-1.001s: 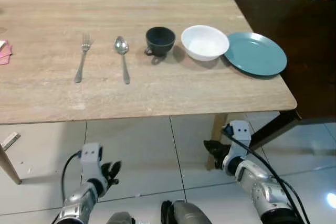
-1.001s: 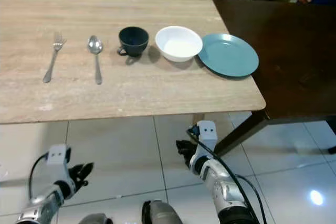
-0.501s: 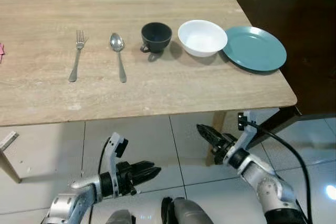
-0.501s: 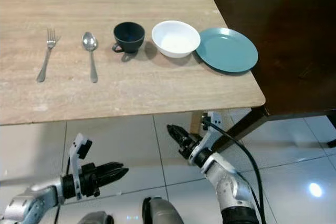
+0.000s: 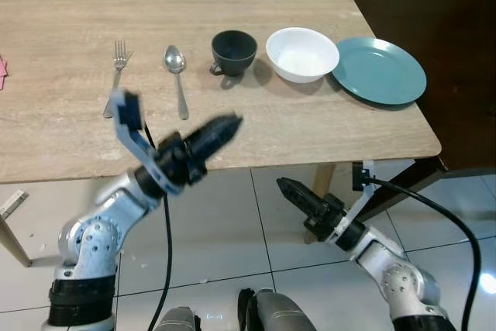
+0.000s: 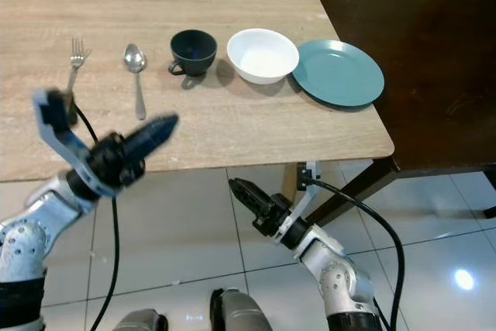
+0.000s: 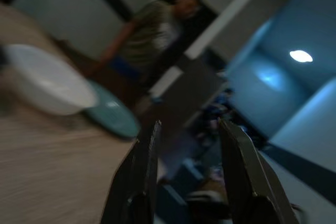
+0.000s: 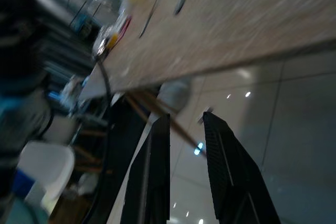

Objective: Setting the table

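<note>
1. A row sits on my light wooden table (image 5: 232, 137): silver metal fork (image 5: 117, 75), silver metal spoon (image 5: 177, 75), dark round cup (image 5: 234, 49), white round bowl (image 5: 302, 53), and teal round plate (image 5: 379, 70) nearest the right-hand corner.
2. The bowl stands just beside the plate, the cup near the bowl, the fork and spoon lying side by side, apart from each other.
3. My left tool (image 5: 221, 131) is up over the table's front edge, blurred, pointing toward the cup and bowl; nothing is in it, and my left wrist view shows its fingers (image 7: 144, 174) apart.
4. My right tool (image 5: 288, 189) hangs below the table edge over the pale tiled floor (image 5: 225, 230); my right wrist view shows its fingers (image 8: 152, 177) slightly apart, holding nothing.
5. A dark brown table (image 5: 449, 52) adjoins on the right.
6. A person (image 7: 149, 40) stands in the blurred background of my left wrist view.
</note>
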Available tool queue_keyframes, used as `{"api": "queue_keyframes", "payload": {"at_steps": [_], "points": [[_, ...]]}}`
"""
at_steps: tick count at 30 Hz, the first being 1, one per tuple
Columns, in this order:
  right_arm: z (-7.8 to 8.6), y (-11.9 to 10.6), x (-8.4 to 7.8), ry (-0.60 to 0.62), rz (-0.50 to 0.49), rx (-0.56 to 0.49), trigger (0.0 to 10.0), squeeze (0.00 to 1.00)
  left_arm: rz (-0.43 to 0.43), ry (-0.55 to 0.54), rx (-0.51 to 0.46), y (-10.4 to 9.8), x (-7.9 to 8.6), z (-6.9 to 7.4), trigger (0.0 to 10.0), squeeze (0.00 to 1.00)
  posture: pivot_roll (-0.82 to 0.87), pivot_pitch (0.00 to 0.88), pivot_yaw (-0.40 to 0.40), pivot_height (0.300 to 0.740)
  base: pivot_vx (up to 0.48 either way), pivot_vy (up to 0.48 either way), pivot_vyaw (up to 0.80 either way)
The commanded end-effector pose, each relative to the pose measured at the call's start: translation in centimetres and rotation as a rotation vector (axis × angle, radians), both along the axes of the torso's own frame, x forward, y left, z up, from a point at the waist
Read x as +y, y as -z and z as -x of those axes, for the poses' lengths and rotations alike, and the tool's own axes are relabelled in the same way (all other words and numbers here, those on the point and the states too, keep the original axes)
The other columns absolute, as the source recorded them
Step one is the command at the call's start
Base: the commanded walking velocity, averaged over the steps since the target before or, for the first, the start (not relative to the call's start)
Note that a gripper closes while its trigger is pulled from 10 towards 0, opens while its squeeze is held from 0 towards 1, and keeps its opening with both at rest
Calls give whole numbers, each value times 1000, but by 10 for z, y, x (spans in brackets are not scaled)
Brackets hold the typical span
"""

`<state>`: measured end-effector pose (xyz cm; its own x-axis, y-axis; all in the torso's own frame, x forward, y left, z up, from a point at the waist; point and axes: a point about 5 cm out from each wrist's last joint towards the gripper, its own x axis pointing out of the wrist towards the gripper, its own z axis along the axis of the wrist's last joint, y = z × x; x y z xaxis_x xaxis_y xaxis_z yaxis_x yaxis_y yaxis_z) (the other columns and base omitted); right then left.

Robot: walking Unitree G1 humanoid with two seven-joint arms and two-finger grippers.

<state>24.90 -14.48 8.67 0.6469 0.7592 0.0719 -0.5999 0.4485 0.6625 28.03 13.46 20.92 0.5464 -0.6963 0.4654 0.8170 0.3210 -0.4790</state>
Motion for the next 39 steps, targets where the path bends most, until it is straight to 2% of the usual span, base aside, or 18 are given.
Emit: {"api": "queue_keyframes", "payload": {"at_steps": [1, 2, 3, 6, 8, 9, 10, 13, 14, 15, 17, 18, 19, 22, 23, 26, 33, 39], "points": [[5, 1, 3, -36, -9, 7, 10000, 0, -10, -48, 26, 3, 4, -3, 10000, 0, 68, 118, -31, 740, 0, 0, 0], [10, 15, 6, -69, 110, 36, 10000, 0, -126, -99, 8, 4, 3, -6, 10000, 0, 66, 119, -23, 740, 0, 0, 0], [10, 15, 6, -69, 110, 36, 10000, 0, -126, -99, 8, 4, 3, -6, 10000, 0, 66, 119, -23, 740, 0, 0, 0], [11, 35, 8, -64, 307, 67, 10000, 0, -223, -162, 18, 4, -1, -11, 10000, 0, 67, 119, -21, 740, 0, 0, 0], [8, 50, 6, -18, 449, 90, 10000, 0, -333, -329, 82, 12, 4, -27, 10000, 0, 73, 120, -24, 740, 0, 0, 0], [8, 50, 6, -18, 449, 90, 10000, 0, -333, -329, 82, 12, 4, -27, 10000, 0, 73, 120, -24, 740, 0, 0, 0], [3, 64, 0, 73, 569, 117, 10000, 0, -424, -467, 113, 16, 10, -40, 10000, 0, 75, 121, -29, 740, 0, 0, 0], [1, 71, -4, 125, 633, 132, 10000, 0, -470, -536, 115, 17, 13, -46, 10000, 0, 77, 122, -32, 740, 0, 0, 0], [1, 80, -9, 171, 690, 152, 10000, 0, -601, -680, 103, 17, 22, -54, 10000, 0, 78, 124, -31, 740, 0, 0, 0], [3, 88, -13, 209, 752, 166, 10000, 0, -774, -891, 11, 10, 34, -62, 10000, 0, 75, 122, -29, 740, 0, 0, 0], [4, 90, -14, 217, 767, 168, 10000, 0, -819, -952, -39, 6, 37, -63, 10000, 0, 75, 122, -29, 740, 0, 0, 0], [4, 90, -14, 217, 767, 168, 10000, 0, -819, -952, -39, 6, 37, -63, 10000, 0, 75, 122, -29, 740, 0, 0, 0], [4, 95, -18, 259, 800, 197, 10000, 0, -761, -1019, 0, 1, 46, -66, 10000, 0, 76, 122, -30, 740, 0, 0, 0], [12, 114, -27, 314, 946, 242, 10000, 0, -729, -1124, 136, 4, 70, -73, 10000, 0, 76, 124, -33, 740, 0, 0, 0], [12, 114, -27, 314, 946, 242, 10000, 0, -729, -1124, 136, 4, 70, -73, 10000, 0, 76, 124, -33, 740, 0, 0, 0], [25, 130, -32, 275, 1095, 218, 10000, 0, -685, -1168, 85, -1, 73, -73, 10000, 0, 77, 126, -37, 740, 0, 0, 0], [38, 145, -39, 376, 1041, 354, 10000, 0, -669, -1195, 108, 2, 72, -79, 10000, 0, 90, 121, -55, 740, 0, 0, 0], [36, 144, -33, 340, 1058, 303, 10000, 0, -645, -1263, 131, 0, 79, -81, 10000, 0, 81, 115, -87, 740, 0, 0, 0]]}}
